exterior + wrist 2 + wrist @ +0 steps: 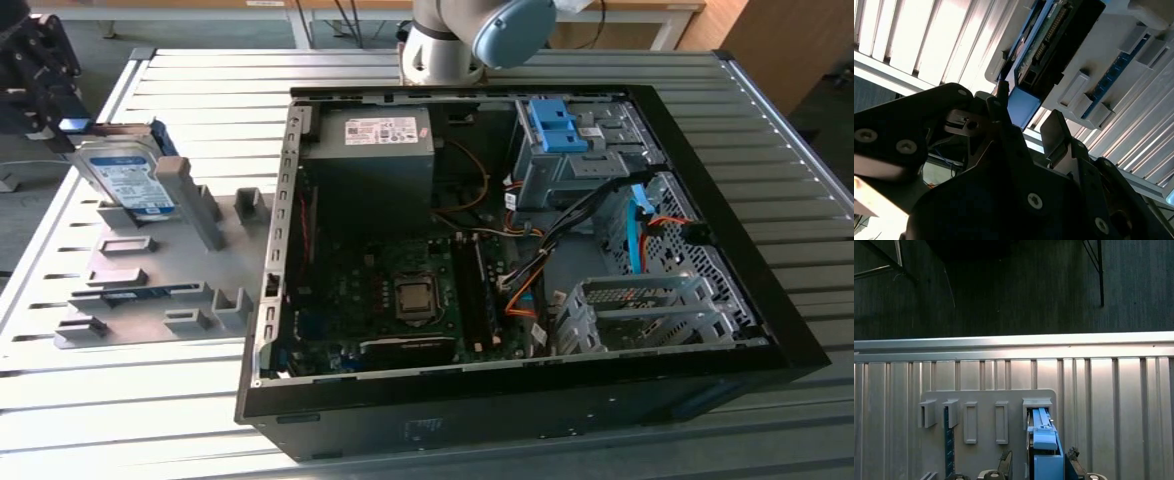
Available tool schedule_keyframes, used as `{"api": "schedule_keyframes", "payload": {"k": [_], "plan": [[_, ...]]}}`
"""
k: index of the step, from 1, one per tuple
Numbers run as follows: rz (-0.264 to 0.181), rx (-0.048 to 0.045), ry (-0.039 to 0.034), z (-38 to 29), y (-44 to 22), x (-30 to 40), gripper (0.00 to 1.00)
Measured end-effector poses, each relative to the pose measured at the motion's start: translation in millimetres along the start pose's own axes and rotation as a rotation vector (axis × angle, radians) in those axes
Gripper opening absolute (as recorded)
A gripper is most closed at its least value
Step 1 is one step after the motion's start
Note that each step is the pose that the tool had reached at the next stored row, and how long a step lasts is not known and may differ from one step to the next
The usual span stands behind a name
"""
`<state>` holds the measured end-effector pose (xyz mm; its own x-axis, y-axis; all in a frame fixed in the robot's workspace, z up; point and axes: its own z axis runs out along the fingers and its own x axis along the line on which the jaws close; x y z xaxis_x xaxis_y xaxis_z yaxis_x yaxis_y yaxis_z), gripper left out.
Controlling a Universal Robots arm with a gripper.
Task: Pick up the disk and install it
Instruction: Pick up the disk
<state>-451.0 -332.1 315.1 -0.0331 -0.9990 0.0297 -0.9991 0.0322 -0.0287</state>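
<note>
Your ribbed metal tabletop [134, 410] holds an open computer case [787, 330] and, at the exterior view's left, a grey holder plate [147, 290]. Your arm [454, 45] reaches over that plate, jaws spread apart on either side of the disk [130, 180]. The disk stands on edge in the plate, blue rail [1044, 440] up, long side upright.

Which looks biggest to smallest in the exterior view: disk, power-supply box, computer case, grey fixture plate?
1. computer case
2. grey fixture plate
3. power-supply box
4. disk
The disk stands on edge on the plate and faces the camera at an angle, so it may look smaller than it is.
</note>
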Motion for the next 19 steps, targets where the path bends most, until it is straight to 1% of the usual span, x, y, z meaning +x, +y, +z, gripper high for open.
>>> {"api": "schedule_keyframes", "payload": {"k": [2,8,9,13,15,16,19], "plan": [[0.0,0.0,0.0001,3.1,0.2,-0.2,0.53],[0.0,-0.0002,0.0004,7.4,0.3,-0.4,0.51],[0.0,-0.0002,0.0004,7.9,0.3,-0.4,0.45],[0.0,-0.0002,0.0003,8.8,0.3,-0.4,0.45],[0.0,-0.0003,0.0004,9.1,0.4,-0.4,0.43],[0.0,-0.0003,0.0005,9.2,0.3,-0.4,0.36],[0.0,-0.0003,0.0004,9.6,0.4,-0.5,0.36]]}}
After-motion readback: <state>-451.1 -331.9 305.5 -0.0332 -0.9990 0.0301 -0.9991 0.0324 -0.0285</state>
